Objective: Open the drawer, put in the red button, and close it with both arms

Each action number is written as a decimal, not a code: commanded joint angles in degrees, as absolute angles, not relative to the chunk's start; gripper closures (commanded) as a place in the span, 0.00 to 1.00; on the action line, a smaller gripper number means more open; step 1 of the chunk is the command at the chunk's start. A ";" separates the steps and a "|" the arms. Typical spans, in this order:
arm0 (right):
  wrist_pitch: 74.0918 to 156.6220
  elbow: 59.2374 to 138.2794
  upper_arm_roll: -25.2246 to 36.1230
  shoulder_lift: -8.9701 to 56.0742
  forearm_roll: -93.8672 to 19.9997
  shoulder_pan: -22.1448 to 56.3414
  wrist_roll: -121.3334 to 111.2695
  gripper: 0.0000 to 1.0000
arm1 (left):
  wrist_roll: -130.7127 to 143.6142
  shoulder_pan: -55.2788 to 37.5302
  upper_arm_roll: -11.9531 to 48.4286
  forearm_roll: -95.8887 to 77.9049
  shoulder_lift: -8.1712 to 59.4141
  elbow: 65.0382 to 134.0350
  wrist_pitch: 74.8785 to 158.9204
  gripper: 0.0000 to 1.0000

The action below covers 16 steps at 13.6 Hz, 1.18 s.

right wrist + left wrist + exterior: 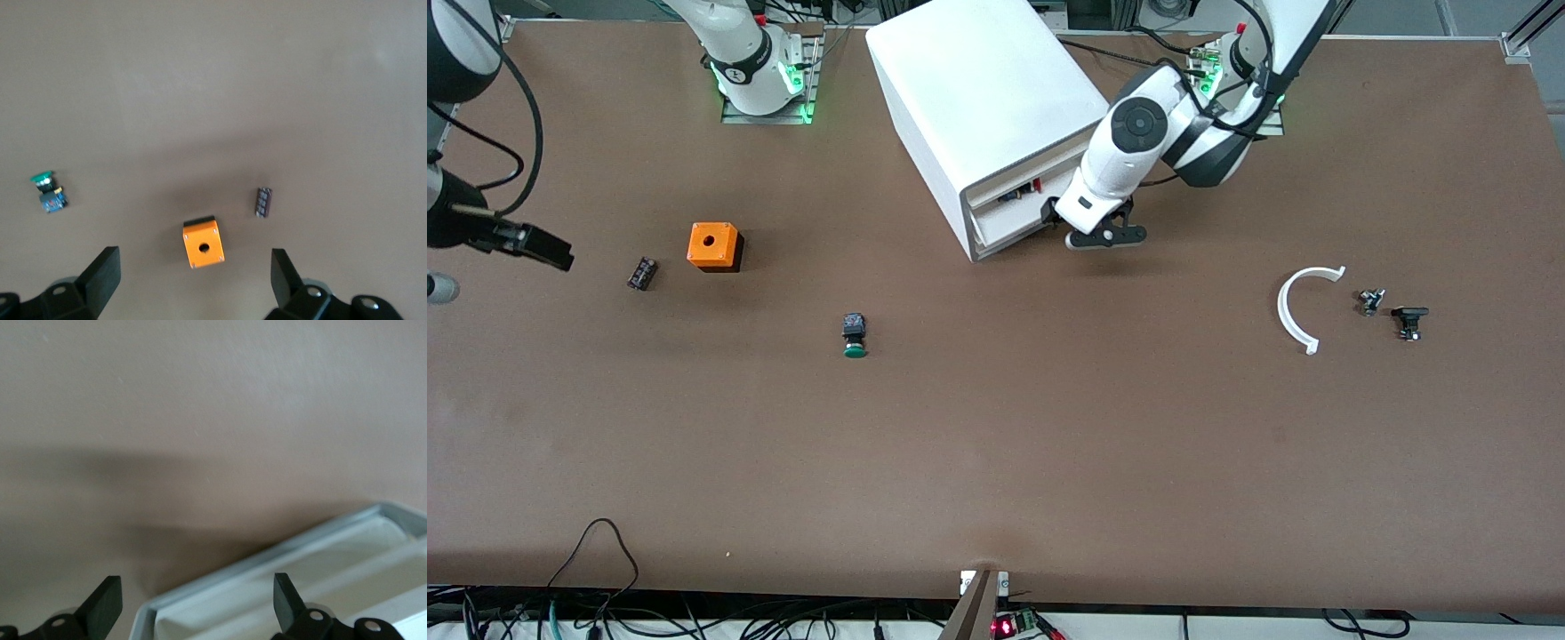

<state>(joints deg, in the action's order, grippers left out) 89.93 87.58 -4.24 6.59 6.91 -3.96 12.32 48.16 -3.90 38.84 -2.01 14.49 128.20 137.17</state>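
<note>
The white cabinet [978, 89] stands at the middle of the table near the robots' bases. Its middle drawer [1009, 203] is a little way out, and the red button's cap [1036, 185] shows in the gap above the drawer's front. My left gripper [1060, 218] is open right in front of the drawer. In the left wrist view [197, 587] the drawer's white corner [267, 587] lies between its spread fingers. My right gripper [551, 253] is open and empty, up in the air at the right arm's end of the table. It is also open in its own wrist view [195, 260].
An orange box with a hole [713, 245], a small dark part [641, 272] and a green-capped button [855, 336] lie toward the right arm's end; the right wrist view shows the box [202, 245]. A white curved piece [1303, 307] and two small dark parts [1392, 311] lie toward the left arm's end.
</note>
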 commanded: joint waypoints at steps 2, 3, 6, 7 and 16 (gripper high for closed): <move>93.16 93.86 1.93 2.55 5.10 1.93 7.14 0.00 | 47.81 -2.90 39.99 -3.43 11.52 129.11 133.96 0.00; 94.56 95.87 2.28 1.85 5.01 1.85 5.47 0.00 | 47.81 -2.73 39.99 -3.43 10.99 128.94 133.34 0.00; 95.19 97.56 3.07 0.62 4.92 1.67 3.43 0.00 | 47.03 2.44 39.47 -4.48 8.71 126.66 133.42 0.00; 95.36 98.17 3.16 0.27 4.66 1.67 3.43 0.00 | 46.50 4.11 38.68 -3.96 7.92 124.56 133.07 0.00; 101.25 108.46 4.83 -6.94 2.90 1.67 -0.52 0.00 | 8.37 5.27 11.35 -3.78 -4.83 109.37 106.57 0.00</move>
<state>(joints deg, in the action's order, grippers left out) 100.24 106.61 3.77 -5.31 4.28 1.18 2.34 13.28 6.05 13.91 -3.03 -2.03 113.42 114.49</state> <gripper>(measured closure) 0.000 0.000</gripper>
